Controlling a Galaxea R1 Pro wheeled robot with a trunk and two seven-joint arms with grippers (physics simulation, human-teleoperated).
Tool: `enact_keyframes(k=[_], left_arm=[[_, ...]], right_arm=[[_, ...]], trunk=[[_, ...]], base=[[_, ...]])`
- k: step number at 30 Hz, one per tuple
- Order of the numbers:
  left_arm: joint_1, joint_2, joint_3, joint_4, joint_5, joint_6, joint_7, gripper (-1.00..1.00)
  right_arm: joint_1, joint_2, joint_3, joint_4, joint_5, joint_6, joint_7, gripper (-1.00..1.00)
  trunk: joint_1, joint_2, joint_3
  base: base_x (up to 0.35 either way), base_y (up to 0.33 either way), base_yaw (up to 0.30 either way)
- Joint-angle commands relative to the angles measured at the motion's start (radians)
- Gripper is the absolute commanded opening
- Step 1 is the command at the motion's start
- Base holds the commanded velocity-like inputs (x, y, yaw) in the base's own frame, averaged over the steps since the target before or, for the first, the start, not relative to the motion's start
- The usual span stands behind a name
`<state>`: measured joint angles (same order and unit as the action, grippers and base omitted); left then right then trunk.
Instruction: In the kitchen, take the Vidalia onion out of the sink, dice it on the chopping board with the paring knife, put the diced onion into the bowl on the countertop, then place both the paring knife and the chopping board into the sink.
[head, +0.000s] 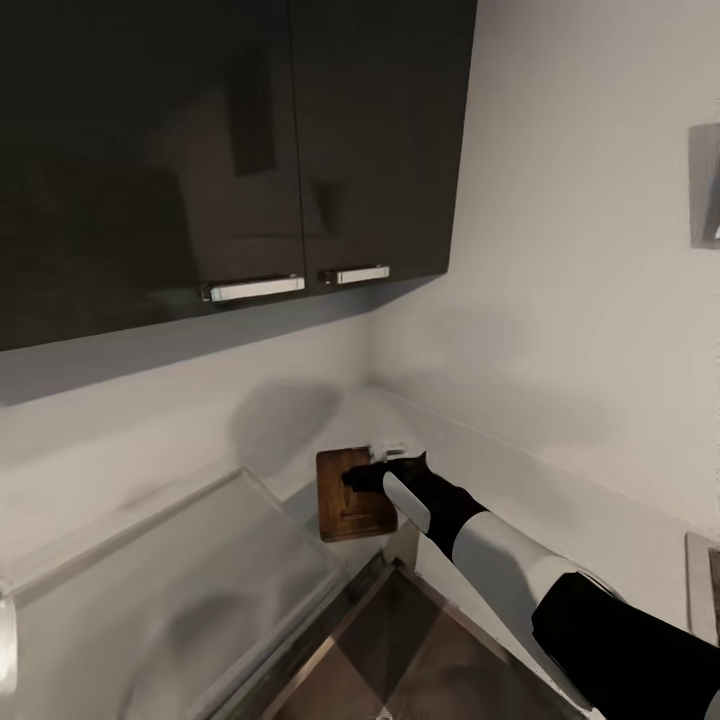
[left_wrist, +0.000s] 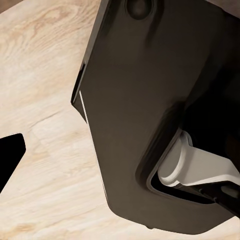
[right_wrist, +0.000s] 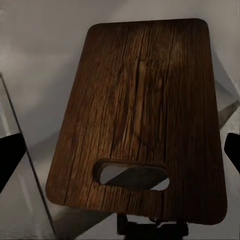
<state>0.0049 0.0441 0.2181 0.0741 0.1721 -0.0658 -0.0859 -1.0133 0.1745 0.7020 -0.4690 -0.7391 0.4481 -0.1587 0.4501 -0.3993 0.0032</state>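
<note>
The chopping board (head: 345, 500), dark brown wood with a slot-shaped handle hole, sits in the corner of the grey countertop (head: 520, 480). Its near end reaches the counter's front edge. My right gripper (head: 362, 478) is stretched out over the board's right side. In the right wrist view the board (right_wrist: 140, 100) lies straight ahead, handle hole nearest. The right gripper (right_wrist: 120, 155) is open, its black fingertips (right_wrist: 10, 155) far apart on either side of the board. A dark shape sits at the board's near edge; I cannot tell what it is. The left gripper's one visible fingertip (left_wrist: 11, 152) hangs over a pale wood floor.
Dark wall cabinets (head: 230, 150) with steel handles hang above the corner. A pale flat panel (head: 170, 590) lies on the counter at the left. A small white object (head: 392, 449) peeks out beyond the right gripper. The robot's dark body (left_wrist: 160, 110) is close to the left wrist.
</note>
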Motion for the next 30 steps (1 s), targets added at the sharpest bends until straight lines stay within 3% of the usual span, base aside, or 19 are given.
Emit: enact_keyframes(k=[1,7,30], left_arm=[[0.000,0.000,0.001,0.003,0.010,-0.005,-0.006,1.00],[0.000,0.000,0.001,0.002,0.010,-0.005,-0.006,1.00],[0.000,0.003,0.001,0.003,0.011,-0.005,-0.006,1.00]], right_arm=[[-0.001,0.000,0.005,0.000,-0.009,0.001,-0.009,1.00],[-0.001,0.000,0.005,0.000,-0.009,0.001,-0.009,1.00],[-0.001,0.000,0.005,0.000,-0.009,0.001,-0.007,1.00]], trunk=[[0.000,-0.001,0.000],[0.000,-0.001,0.000],[0.000,-0.001,0.000]], base=[[-0.273,0.000,0.000],[-0.143,0.000,0.000],[-0.003,0.000,0.000]])
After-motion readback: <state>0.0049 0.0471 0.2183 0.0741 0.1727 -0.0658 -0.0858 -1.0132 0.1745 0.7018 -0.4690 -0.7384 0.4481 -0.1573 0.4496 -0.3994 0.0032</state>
